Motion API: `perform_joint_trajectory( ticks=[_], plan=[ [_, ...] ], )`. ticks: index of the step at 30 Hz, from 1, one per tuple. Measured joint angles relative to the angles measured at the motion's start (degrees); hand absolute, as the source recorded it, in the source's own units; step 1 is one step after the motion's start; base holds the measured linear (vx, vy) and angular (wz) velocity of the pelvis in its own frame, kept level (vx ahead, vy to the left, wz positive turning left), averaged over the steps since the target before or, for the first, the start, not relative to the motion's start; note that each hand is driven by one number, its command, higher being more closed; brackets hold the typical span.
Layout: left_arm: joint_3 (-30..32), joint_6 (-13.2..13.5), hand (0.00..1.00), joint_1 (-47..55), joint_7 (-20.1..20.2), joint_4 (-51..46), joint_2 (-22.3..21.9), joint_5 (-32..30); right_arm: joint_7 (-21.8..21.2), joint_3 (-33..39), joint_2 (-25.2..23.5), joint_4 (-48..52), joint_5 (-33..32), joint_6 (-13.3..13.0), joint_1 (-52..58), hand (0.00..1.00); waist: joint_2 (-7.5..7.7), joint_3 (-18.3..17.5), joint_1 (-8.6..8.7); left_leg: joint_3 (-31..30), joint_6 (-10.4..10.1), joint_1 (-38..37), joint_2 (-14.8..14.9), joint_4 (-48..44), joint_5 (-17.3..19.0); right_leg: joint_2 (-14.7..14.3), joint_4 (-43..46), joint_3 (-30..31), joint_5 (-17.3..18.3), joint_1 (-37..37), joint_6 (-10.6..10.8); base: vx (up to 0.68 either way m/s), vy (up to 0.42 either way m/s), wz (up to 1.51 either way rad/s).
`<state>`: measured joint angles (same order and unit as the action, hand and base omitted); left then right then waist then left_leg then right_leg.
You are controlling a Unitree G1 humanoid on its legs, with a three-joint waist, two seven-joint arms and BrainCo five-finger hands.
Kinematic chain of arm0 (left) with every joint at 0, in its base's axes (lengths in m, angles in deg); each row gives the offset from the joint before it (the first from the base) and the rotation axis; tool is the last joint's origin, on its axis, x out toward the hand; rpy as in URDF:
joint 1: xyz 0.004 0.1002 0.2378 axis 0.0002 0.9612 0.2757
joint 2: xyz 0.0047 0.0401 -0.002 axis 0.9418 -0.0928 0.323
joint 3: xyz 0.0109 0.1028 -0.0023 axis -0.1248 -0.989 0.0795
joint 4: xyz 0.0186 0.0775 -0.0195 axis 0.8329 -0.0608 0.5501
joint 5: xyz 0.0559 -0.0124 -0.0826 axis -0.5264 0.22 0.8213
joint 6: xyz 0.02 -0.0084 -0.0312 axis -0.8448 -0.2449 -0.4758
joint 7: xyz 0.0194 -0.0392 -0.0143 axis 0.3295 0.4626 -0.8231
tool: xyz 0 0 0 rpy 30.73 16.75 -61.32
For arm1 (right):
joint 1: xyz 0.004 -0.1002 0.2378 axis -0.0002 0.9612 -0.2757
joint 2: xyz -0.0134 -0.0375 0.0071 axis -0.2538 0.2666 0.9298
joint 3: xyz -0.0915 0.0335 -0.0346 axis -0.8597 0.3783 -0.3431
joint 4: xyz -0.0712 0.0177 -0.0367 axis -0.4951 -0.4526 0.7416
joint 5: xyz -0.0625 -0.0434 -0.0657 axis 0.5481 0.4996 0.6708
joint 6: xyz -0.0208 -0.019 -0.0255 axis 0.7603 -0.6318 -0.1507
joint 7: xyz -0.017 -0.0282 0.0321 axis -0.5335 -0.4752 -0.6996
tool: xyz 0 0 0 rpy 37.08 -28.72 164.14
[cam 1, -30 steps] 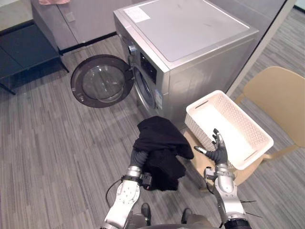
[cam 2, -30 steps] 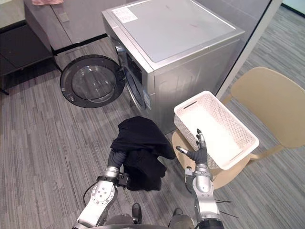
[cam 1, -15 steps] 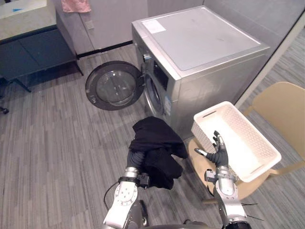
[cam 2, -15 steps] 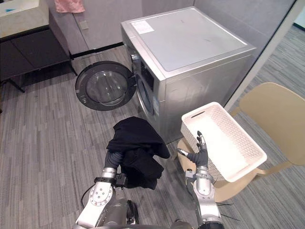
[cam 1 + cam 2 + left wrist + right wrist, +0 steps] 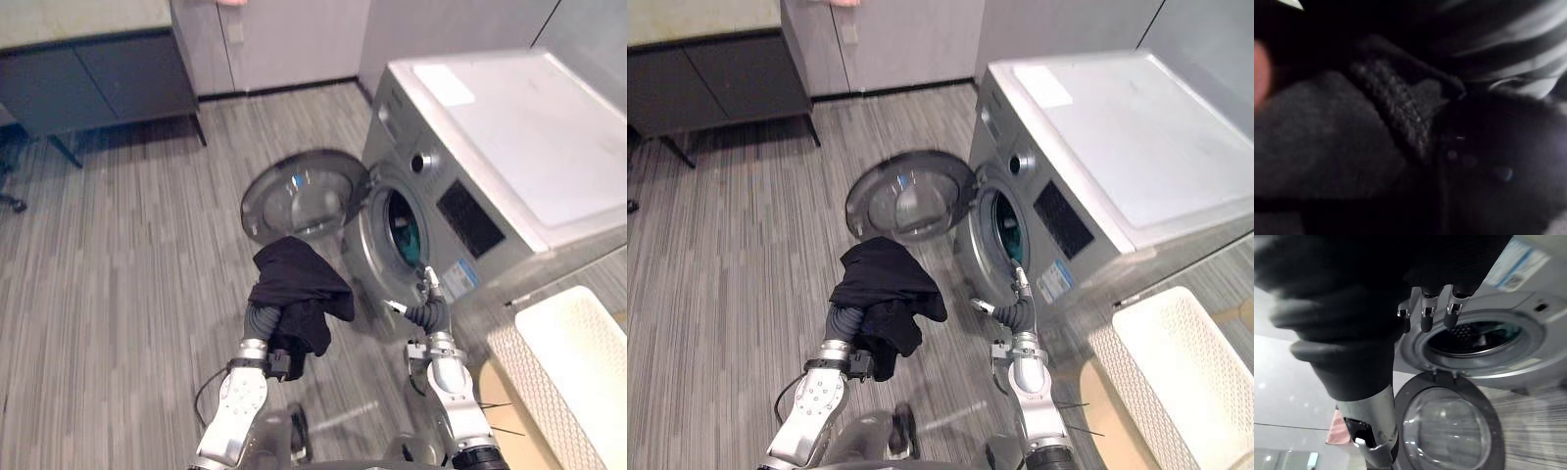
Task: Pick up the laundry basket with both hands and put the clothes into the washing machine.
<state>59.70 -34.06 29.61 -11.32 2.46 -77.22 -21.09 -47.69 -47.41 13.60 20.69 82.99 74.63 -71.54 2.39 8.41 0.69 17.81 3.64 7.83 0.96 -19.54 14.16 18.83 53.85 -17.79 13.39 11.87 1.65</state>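
Observation:
A black garment (image 5: 294,286) hangs draped over my left hand (image 5: 261,320), held up in front of the washing machine (image 5: 509,147). The left wrist view is dark with that cloth (image 5: 1342,147) close up. The machine's round door (image 5: 304,196) stands swung open to the left. A teal item lies inside the drum (image 5: 403,231). My right hand (image 5: 427,309) is raised just before the drum opening, fingers (image 5: 1423,313) straight and empty. The white laundry basket (image 5: 578,372) sits at the lower right, apart from both hands.
A dark low cabinet (image 5: 98,78) stands along the far wall at the upper left. A tan chair seat (image 5: 1099,403) shows under the basket. Grey plank floor (image 5: 118,274) spreads out to the left of the open door.
The whole view has swung round, so the machine's open front now faces me and the basket lies at the lower right. The garment still hangs on my left hand; my right hand has left the basket's side.

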Motion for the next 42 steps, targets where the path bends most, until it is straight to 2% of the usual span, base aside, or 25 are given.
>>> perform_joint_trajectory(
  ticks=[3, 4, 5, 6, 7, 8, 9, 10, 11, 12, 14, 16, 17, 18, 19, 22, 25, 29, 30, 34, 35, 37, 38, 40, 42],
  plan=[
    [-0.09, 0.00, 1.00, 0.00, 0.09, 0.22, 0.26, 0.04, -0.10, -0.01, -0.04, -0.02, 0.15, -0.13, -0.03, 0.00, -0.70, 0.12, 0.52, 0.63, -0.04, -6.64, -1.36, 5.74, -0.02, -4.71, -15.37, -9.05, 1.42, 5.46, -0.65, 0.49, 0.138, -0.03],
    [-0.13, -0.04, 1.00, 0.01, 0.21, 0.50, 0.21, 0.03, -0.14, -0.01, -0.02, -0.02, 0.15, -0.11, -0.04, 0.00, -0.51, -0.03, 0.92, 0.87, -0.84, -8.14, -1.49, 6.09, 0.45, -8.07, -23.28, -10.52, -0.15, 7.42, -2.23, 0.48, 0.083, 0.01],
    [-0.16, -0.06, 1.00, 0.15, 0.34, 0.90, 0.21, 0.00, -0.16, -0.07, -0.02, -0.02, 0.15, -0.11, 0.32, 0.00, -0.31, -0.34, 1.21, 1.19, -2.37, -9.80, -2.18, 5.96, 1.42, -12.39, -30.46, -10.52, -4.36, 8.53, -4.97, 0.50, 0.080, 0.01],
    [-0.15, -0.06, 1.00, 0.18, 0.58, 1.41, 0.19, 0.01, -0.22, -0.09, 0.02, -0.02, 0.15, -0.11, 0.66, 0.00, -0.12, -0.46, 1.52, 0.82, -3.31, -10.88, -2.68, 5.57, 2.13, -14.43, -32.74, -10.77, -7.18, 8.64, -5.92, 0.65, 0.045, 0.17],
    [-0.19, -0.05, 1.00, 0.41, 1.47, 2.67, 0.07, 0.00, -0.38, -0.06, 0.23, 0.06, 0.11, -0.12, 1.98, 0.00, 0.80, -1.19, 2.22, -0.50, -3.94, -11.94, -4.43, 2.12, 4.26, -17.08, -36.50, -12.68, -12.39, 7.04, -13.74, 0.55, 0.032, -0.02],
    [-0.31, -0.34, 1.00, 0.22, 2.15, 5.31, -2.45, -0.02, -1.08, 0.20, 2.49, -0.47, 0.01, 0.41, 2.29, 0.00, -2.93, -1.69, 2.05, -0.95, -3.72, -10.21, -1.58, -5.92, 5.55, -19.05, -37.83, -12.16, -12.05, 4.86, -15.00, 0.53, 0.056, -0.08],
    [-0.36, -0.35, 1.00, 0.28, 2.54, 5.74, -2.87, -0.01, -1.24, 0.21, 2.93, -0.09, 0.01, 0.42, 2.75, 0.00, -3.62, -1.76, 1.78, -0.81, -4.02, -8.04, -0.24, -12.20, 4.59, -19.74, -39.82, -11.42, -10.49, 3.24, -14.29, 0.37, 0.108, -0.36],
    [-0.43, -0.26, 1.00, 0.11, 2.79, 6.56, -3.41, 0.00, -1.23, 0.19, 3.42, 0.00, -0.04, 0.46, 3.12, 0.00, -4.75, -1.28, 1.68, -1.08, -3.24, -3.00, 3.20, -25.72, 3.23, -21.87, -43.68, -10.47, -10.53, -0.37, -13.98, 0.52, 0.132, -0.35],
    [-0.50, -0.27, 1.00, 0.19, 2.79, 7.53, -3.43, 0.01, -1.22, 0.12, 3.09, 0.00, -0.12, 0.46, 3.47, 0.00, -4.47, -0.89, 1.27, -1.51, -2.81, 0.44, 6.38, -34.59, 3.85, -23.38, -46.04, -8.79, -10.26, -4.35, -13.61, 0.51, 0.101, -0.43],
    [-0.53, -0.36, 1.00, 0.30, 2.78, 8.08, -3.44, 0.02, -1.19, 0.06, 2.88, 0.01, -0.12, 0.43, 3.44, 0.00, -4.08, -0.70, 0.78, -2.31, -2.30, 1.50, 6.87, -35.77, 4.22, -23.47, -46.69, -7.81, -9.90, -6.11, -13.28, 0.48, 0.076, -0.66],
    [-1.25, -0.44, 1.00, 0.45, 2.76, 8.33, -3.59, 0.04, -1.14, 0.22, 2.70, 0.30, -0.27, -0.02, 2.45, 0.00, -2.71, -0.70, -0.88, -8.89, -3.00, 7.28, 5.20, -30.03, 4.74, -22.30, -47.74, -3.18, -9.14, -9.52, -12.00, 0.38, 0.099, -0.99],
    [-1.76, -0.47, 1.00, 0.51, 2.73, 8.32, -3.60, 0.03, -1.11, 0.14, 2.57, 0.16, -0.56, -0.09, 1.56, 0.00, -2.65, -0.67, -1.87, -19.34, -3.78, 9.53, 1.87, -19.62, 4.34, -20.99, -48.09, 0.87, -9.52, -10.77, -9.77, 0.31, 0.178, -1.02],
    [-2.26, -0.45, 1.00, 0.63, 2.73, 8.32, -3.49, 0.03, -1.07, 0.02, 2.44, 0.00, -0.56, -0.13, 1.22, 0.00, -2.62, -0.63, -1.80, -22.60, -5.14, 9.39, 1.09, -14.47, 3.32, -20.59, -47.83, 2.40, -9.35, -11.00, -8.38, 0.34, 0.242, -1.07],
    [-2.42, -0.45, 1.00, 0.70, 2.73, 8.32, -3.61, 0.03, -1.05, 0.08, 2.64, -0.08, -0.55, -0.17, 0.89, 0.00, -4.04, -0.66, -1.54, -27.27, -8.16, 7.85, 1.99, -3.76, -1.97, -20.91, -47.44, 4.96, -8.73, -11.67, -6.53, 0.35, 0.284, -1.20],
    [-3.01, -0.39, 1.00, 0.97, 2.83, 8.21, -4.12, 0.02, -1.01, 0.33, 3.23, -0.44, -0.52, -0.21, 0.90, 0.00, -7.14, -0.54, -1.50, -28.32, -9.07, 7.18, 5.12, 0.51, -10.12, -22.99, -46.90, 7.28, -7.43, -12.82, -4.35, 0.34, 0.293, -1.07],
    [-4.04, -0.67, 1.00, 0.93, 3.56, 7.79, -3.14, 0.00, -1.06, 0.44, 1.01, -1.53, -0.51, -0.02, 2.92, 0.00, -3.55, -1.12, -0.98, -22.25, -6.73, 2.93, 1.92, 2.76, -8.80, -17.66, -44.91, 13.11, -5.42, -12.28, -0.60, 0.32, 0.302, -0.87],
    [-4.85, -0.67, 1.00, 1.80, 3.91, 5.81, -2.09, -0.01, -1.26, -0.07, 0.22, -1.46, -0.52, 0.00, 2.58, 0.00, -2.91, -1.06, -0.79, -15.38, -4.19, 0.81, 0.94, 3.34, -7.17, -15.50, -44.51, 19.35, -5.55, -11.09, 0.80, 0.12, 0.241, -0.95],
    [-4.75, -0.67, 1.00, 2.42, 3.88, 3.53, -1.66, 0.01, -1.29, -2.18, 0.01, -1.46, -0.51, 0.05, 1.86, 0.00, -2.70, -1.05, -0.78, -6.93, -2.38, -1.51, 1.75, 3.57, -4.22, -14.77, -43.80, 24.75, -6.31, -8.51, 2.04, 0.03, 0.159, -1.09],
    [-4.60, -0.67, 1.00, 2.43, 3.86, 3.48, -1.64, 0.01, -1.29, -2.18, -0.23, -1.47, -0.52, 0.10, 1.81, 0.00, -2.66, -1.06, -0.90, -5.64, -2.30, -1.77, 2.12, 3.56, -3.83, -14.51, -43.77, 23.97, -6.52, -8.11, 2.10, -0.02, 0.097, -1.21],
    [-3.04, -0.70, 1.00, 2.34, 3.77, 3.52, -1.31, 0.02, -1.25, -2.23, -0.96, -1.46, -0.51, 0.17, 0.99, 0.00, -2.18, -1.12, -1.38, 1.31, -2.85, -2.76, 4.34, 3.44, -2.04, -8.13, -40.54, 1.89, -6.19, -5.67, 1.53, -0.01, -0.002, -0.95],
    [-2.40, -0.70, 1.00, 2.44, 3.77, 3.56, -1.20, 0.01, -1.24, -2.22, -0.97, -1.46, -0.51, 0.17, 1.08, 0.00, -2.12, -1.16, -1.31, 2.28, -3.63, -2.69, 5.25, 2.65, -1.40, -7.76, -40.70, -0.43, -6.71, -5.99, 2.32, 0.04, -0.083, -0.64],
    [-1.88, -0.72, 1.00, 2.52, 3.73, 3.84, -1.24, 0.02, -1.28, -2.26, -0.79, -1.46, -0.51, 0.19, 1.47, 0.00, -2.47, -0.96, -1.30, 2.60, -4.87, -2.64, 7.11, 0.49, -0.26, -9.23, -41.12, -0.03, -7.13, -6.74, 3.24, 0.08, -0.144, -0.33],
    [-1.02, -0.72, 1.00, 2.50, 3.74, 4.42, -1.26, 0.02, -1.33, -2.59, -0.76, -1.39, -0.52, 0.18, 2.31, 0.00, -2.98, -0.73, -1.25, 2.77, -6.06, -2.59, 9.93, -2.75, 1.11, -11.04, -41.04, 0.52, -6.65, -7.63, 2.83, 0.13, -0.225, -0.28],
    [0.66, -0.72, 1.00, 2.17, 3.65, 6.28, -1.93, 0.09, -1.33, -4.19, -0.59, -0.40, -0.55, 0.19, 3.37, 0.00, -3.13, 0.20, -1.27, 0.78, -6.31, -0.31, 12.98, -10.97, 1.27, -12.82, -40.23, 0.74, -5.30, -8.20, 1.92, 0.10, -0.211, -0.20],
    [2.50, -1.14, 1.00, 1.50, 2.74, 8.29, -3.44, 0.16, -1.31, -4.49, -0.18, 1.42, -0.71, 0.21, 3.66, 0.00, -4.31, 1.27, -0.30, -3.28, -6.35, 2.54, 14.43, -16.90, 1.13, -14.35, -38.68, 0.57, -4.06, -8.59, 1.11, 0.07, -0.153, -0.07]
  ],
)
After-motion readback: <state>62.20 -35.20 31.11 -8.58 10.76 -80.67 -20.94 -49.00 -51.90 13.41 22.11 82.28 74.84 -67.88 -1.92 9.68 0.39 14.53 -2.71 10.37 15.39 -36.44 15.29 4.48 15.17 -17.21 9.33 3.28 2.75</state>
